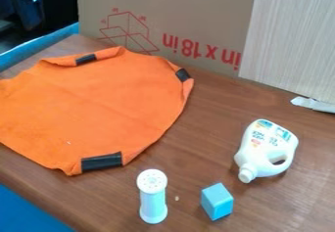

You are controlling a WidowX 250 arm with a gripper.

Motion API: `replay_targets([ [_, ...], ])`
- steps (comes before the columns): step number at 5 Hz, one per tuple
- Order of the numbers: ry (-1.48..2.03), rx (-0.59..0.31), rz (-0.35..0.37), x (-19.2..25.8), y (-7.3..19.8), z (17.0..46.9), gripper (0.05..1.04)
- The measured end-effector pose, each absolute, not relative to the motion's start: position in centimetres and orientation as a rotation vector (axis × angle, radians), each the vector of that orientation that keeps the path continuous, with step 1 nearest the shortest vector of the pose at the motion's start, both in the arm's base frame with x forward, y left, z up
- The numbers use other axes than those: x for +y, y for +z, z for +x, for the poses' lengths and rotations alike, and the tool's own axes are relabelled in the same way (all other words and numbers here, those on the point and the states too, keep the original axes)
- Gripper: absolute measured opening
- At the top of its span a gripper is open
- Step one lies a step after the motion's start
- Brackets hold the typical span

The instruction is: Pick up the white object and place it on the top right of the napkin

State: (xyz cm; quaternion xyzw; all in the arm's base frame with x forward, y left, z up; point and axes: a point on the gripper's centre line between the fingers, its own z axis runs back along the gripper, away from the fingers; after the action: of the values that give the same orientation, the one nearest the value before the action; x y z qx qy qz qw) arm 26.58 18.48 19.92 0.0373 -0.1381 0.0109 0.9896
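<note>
On the brown wooden table (212,123), the white toy detergent jug (265,145) is lying on its side, off to the right of the orange napkin (98,108), with its small round cap (247,174) pointing toward the near side. I am taking this jug to be the white object, though the pale shaker (152,197) is looking whitish too. I am not able to tell if my gripper is wide open or pinched small. For this step, I am wanting my fingers wide, one on each long side of the jug's fat body. I am planning to come straight down over its middle, so the heavy part is not tipping when I am lifting. I am staying away from the cap, because it is small and round and could be slipping out. The loop handle (289,155) is making one side bumpy, so I am guessing a hold a bit toward the bottom end will be sitting better. I am minding the blue block (216,201) and the shaker, since a low swing could be bumping them. Next I am wanting to lift high enough to clear the cloth, then set the jug down softly near the black patch (183,75) at the napkin's top right. The cardboard box (177,8) is standing just behind, so I am leaving room there and letting go slowly.
</note>
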Motion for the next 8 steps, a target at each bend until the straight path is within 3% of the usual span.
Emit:
replay_targets([
  [1,0.022,-0.254,0.058,18.5,19.0,26.6,1.001],
  [3,-0.165,-0.208,0.041,13.9,16.5,24.4,1.001],
  [6,-0.445,-0.146,-0.021,3.1,14.1,19.6,1.001],
  [8,-0.545,-0.078,-0.051,-2.0,12.0,18.9,1.001],
])
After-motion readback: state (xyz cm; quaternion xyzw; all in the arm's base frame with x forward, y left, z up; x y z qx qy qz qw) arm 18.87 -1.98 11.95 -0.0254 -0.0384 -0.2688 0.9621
